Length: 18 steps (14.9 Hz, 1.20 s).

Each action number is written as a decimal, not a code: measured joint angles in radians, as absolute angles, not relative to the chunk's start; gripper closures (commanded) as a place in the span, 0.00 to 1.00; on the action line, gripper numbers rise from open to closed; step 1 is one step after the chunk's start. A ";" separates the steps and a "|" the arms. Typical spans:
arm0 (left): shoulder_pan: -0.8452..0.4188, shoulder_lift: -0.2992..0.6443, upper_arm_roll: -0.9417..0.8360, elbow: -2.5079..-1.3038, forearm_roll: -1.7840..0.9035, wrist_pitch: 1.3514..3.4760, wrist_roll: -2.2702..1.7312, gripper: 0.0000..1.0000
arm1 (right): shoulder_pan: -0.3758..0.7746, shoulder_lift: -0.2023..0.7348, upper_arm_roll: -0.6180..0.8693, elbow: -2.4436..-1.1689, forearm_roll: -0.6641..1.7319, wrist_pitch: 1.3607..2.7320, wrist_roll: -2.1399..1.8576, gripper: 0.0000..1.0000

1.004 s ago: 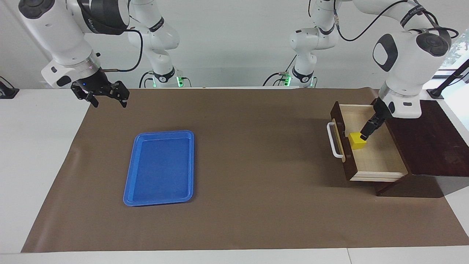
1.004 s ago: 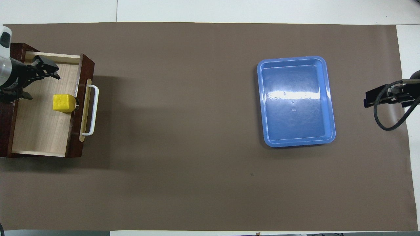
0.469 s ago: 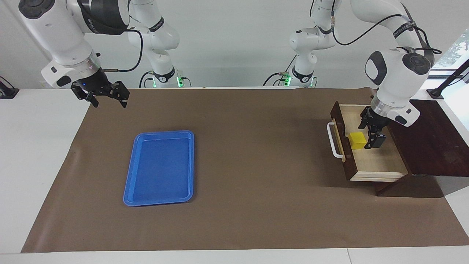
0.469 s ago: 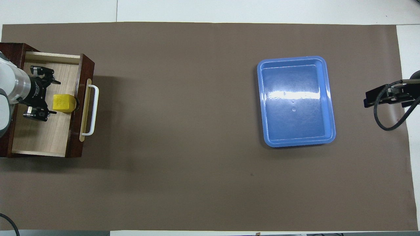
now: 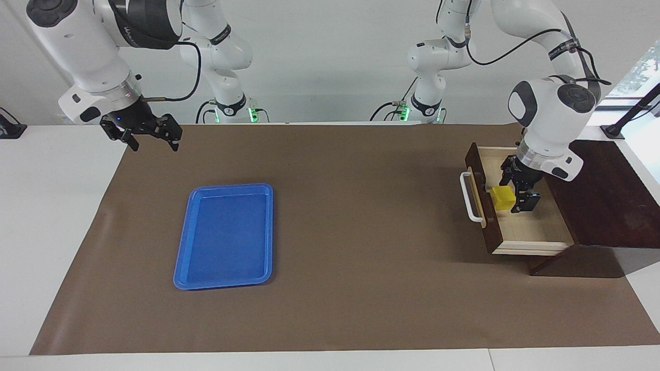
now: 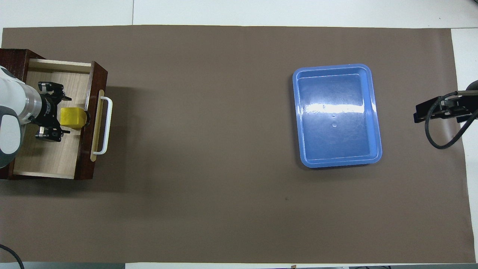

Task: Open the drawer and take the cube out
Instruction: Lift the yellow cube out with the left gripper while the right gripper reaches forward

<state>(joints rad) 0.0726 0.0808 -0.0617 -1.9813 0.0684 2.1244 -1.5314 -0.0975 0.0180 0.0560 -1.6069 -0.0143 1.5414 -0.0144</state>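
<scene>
The dark brown drawer [image 5: 533,226] stands pulled open at the left arm's end of the table, its white handle [image 5: 468,197] facing the table's middle. It also shows in the overhead view [image 6: 48,157]. The yellow cube [image 5: 502,197] sits inside against the front panel, and shows from above [image 6: 73,117]. My left gripper [image 5: 517,186] is open and low inside the drawer, right beside the cube on the cabinet side, fingers spread to either side of it [image 6: 63,114]. My right gripper [image 5: 149,139] waits, open and empty, over the mat's corner at the right arm's end [image 6: 420,112].
The dark brown cabinet [image 5: 603,196] that holds the drawer stands at the table's edge. A blue plastic tray [image 5: 225,236] lies on the brown mat toward the right arm's end and shows from above [image 6: 336,116].
My left gripper turned its wrist, came down into the drawer and closed in on the cube, fingers now spread on either side of it. The cube and the right arm have not moved.
</scene>
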 measured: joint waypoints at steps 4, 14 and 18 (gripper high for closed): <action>0.071 0.080 -0.067 -1.966 0.068 2.106 -1.542 1.00 | -0.097 0.017 0.056 -1.609 -0.014 1.541 -0.014 0.00; -0.199 0.087 -0.095 -1.512 0.041 1.633 -1.465 1.00 | -0.097 -0.002 0.056 -1.678 0.028 1.554 0.160 0.00; -0.346 0.101 -0.099 -1.493 -0.058 1.693 -1.466 1.00 | -0.095 -0.001 0.061 -1.737 0.114 1.595 0.391 0.00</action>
<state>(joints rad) -0.3458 0.1010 -0.0991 -1.4927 -0.0583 1.6927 -1.4656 -0.0949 -0.0011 0.0612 -1.7370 0.1144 1.5953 0.3906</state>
